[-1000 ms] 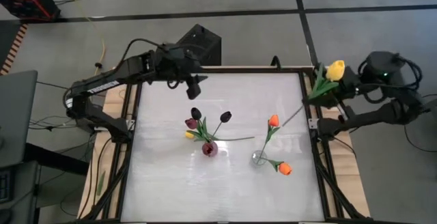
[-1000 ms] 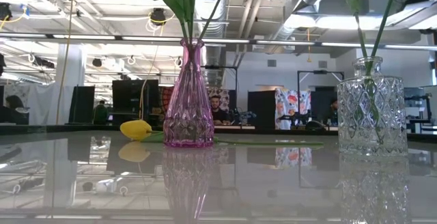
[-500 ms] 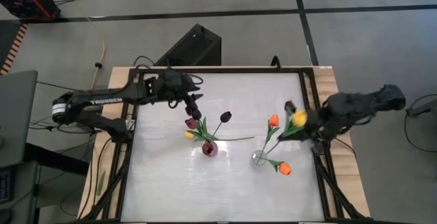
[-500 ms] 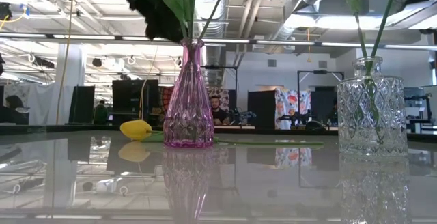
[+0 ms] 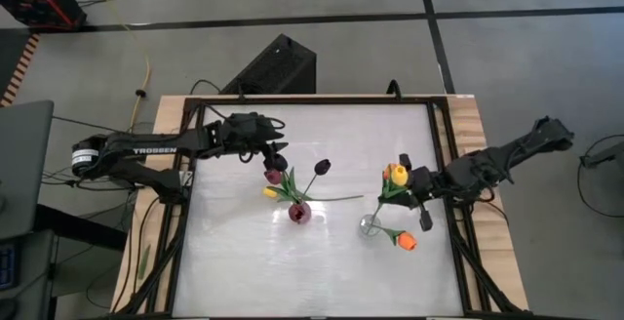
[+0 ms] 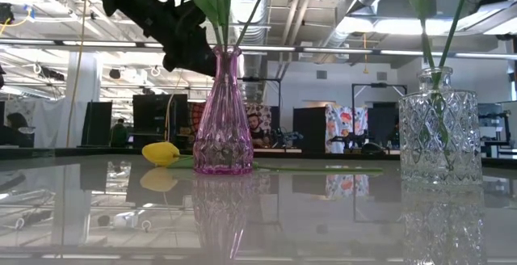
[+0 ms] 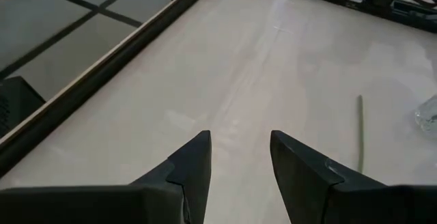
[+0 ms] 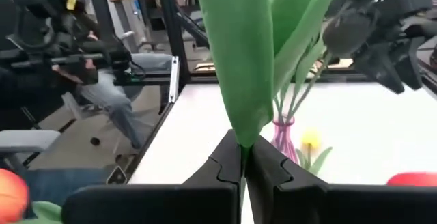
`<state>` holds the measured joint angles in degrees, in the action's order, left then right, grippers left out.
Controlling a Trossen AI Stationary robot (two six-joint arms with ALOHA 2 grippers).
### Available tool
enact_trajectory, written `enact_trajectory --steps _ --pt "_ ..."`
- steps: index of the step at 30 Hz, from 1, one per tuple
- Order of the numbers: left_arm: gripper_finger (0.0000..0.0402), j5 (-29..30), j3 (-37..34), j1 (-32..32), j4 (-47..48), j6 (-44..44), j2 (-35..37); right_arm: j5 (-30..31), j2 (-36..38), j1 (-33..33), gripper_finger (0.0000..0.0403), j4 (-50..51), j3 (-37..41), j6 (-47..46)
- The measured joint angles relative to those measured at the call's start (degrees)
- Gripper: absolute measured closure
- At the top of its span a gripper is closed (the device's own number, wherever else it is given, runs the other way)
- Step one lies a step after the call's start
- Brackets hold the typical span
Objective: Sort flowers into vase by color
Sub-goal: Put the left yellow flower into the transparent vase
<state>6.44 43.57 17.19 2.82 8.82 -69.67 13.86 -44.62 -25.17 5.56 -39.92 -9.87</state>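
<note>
Flowers stand in two vases on the white table (image 5: 244, 261): dark tulips (image 5: 322, 167) in the pink vase (image 5: 299, 212) near the centre, with a yellow tulip (image 5: 270, 192) lying flat at its 9 o'clock, and orange tulips (image 5: 406, 242) in the clear vase (image 5: 370, 225) at its 3 o'clock. At the pink vase's 10 o'clock the left gripper (image 7: 239, 156) hangs over bare table, fingers parted and empty. At the clear vase's 2 o'clock the right gripper (image 8: 243, 159) pinches another yellow tulip (image 5: 397, 174) by its green stem, head above that vase.
</note>
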Motion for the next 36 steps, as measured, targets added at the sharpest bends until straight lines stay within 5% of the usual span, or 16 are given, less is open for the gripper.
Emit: enact_trajectory --steps 13,24,30,36 --pt "0.0263 -0.04 0.0 -0.02 -0.46 0.48 -0.02 1.7 -2.75 -1.48 0.0365 -1.55 3.2 -3.64" --pt "0.0263 -2.81 0.0 -0.15 -0.62 1.44 -0.04 1.14 -4.06 -1.46 0.0271 0.33 2.59 -3.91" --pt "0.0263 -3.06 0.0 -0.15 -0.62 1.51 -0.04 -3.23 -4.55 -1.46 0.0196 14.32 -5.86 -6.95" --pt "0.0263 -3.06 0.0 -0.15 -0.62 1.51 -0.04 -7.09 -6.6 -1.44 0.0171 31.51 -14.9 -12.77"
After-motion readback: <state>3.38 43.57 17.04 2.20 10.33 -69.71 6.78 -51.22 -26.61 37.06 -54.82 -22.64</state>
